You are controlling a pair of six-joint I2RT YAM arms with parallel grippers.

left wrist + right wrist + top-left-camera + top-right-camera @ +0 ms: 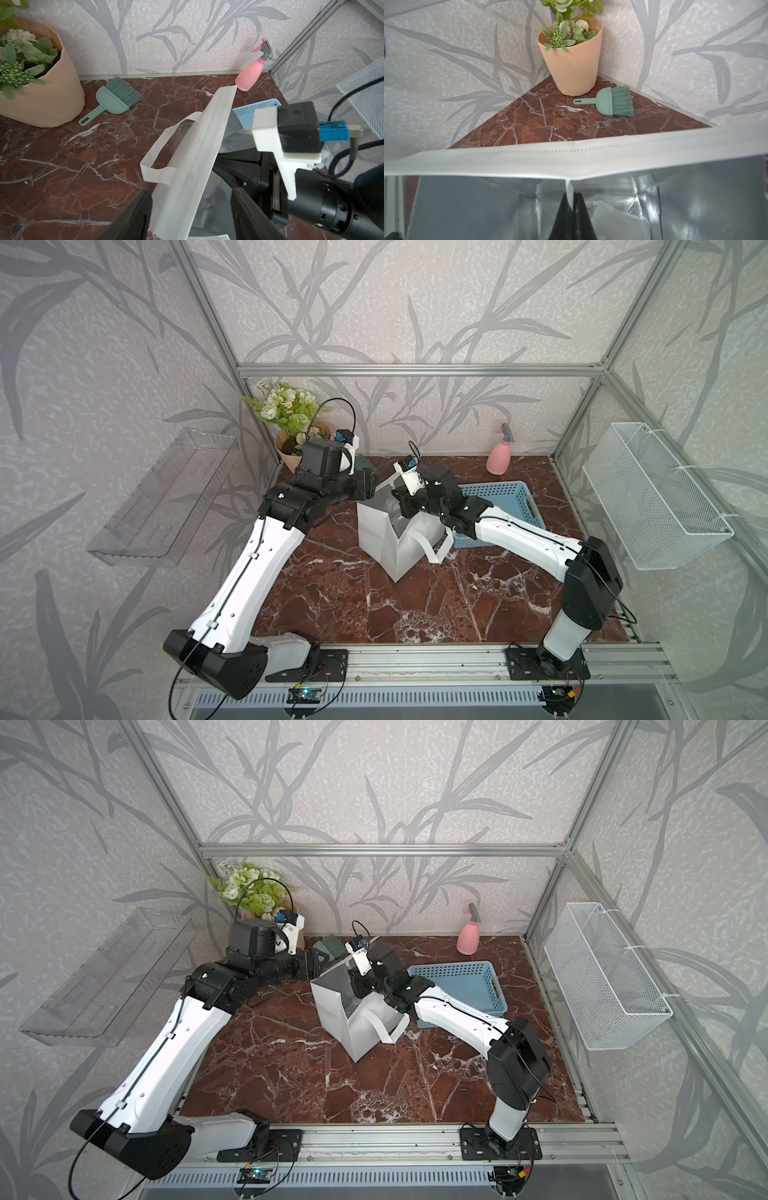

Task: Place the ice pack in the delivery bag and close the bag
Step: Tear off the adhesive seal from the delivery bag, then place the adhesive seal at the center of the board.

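step: drop looks done. a pale pouch, taken to be the ice pack (618, 220), lies on the foil floor of the bag (386, 531), free of any grip.
right gripper (571, 199): just inside the bag's mouth, fingers (560, 216) pressed together with nothing seen between them, above the pack. a white seam strip of the far wall crosses them; cannot tell if it touches.
left gripper (191, 190): above the bag's rim (199, 149), fingers (135, 214) apart. neither one touches the fabric; no clamp.
bag: upright mid-desk in both top views, mouth open, one loop handle (436, 547) hanging down the near side.
next move, as judged: lift the right arm straight up out of the mouth, then take the left fingers away from the rim.
risk: the bag is light and soft, so a wrist catching the rim or a handle could tip it or drag it.
around: blue basket (511, 497) just beside the bag, under the right forearm; pink spray bottle (498, 456) at the back wall; flower pot (571, 68) and green brush (610, 101) in the far corner, well apart.
desk (353, 605): near half bare, so room to withdraw.
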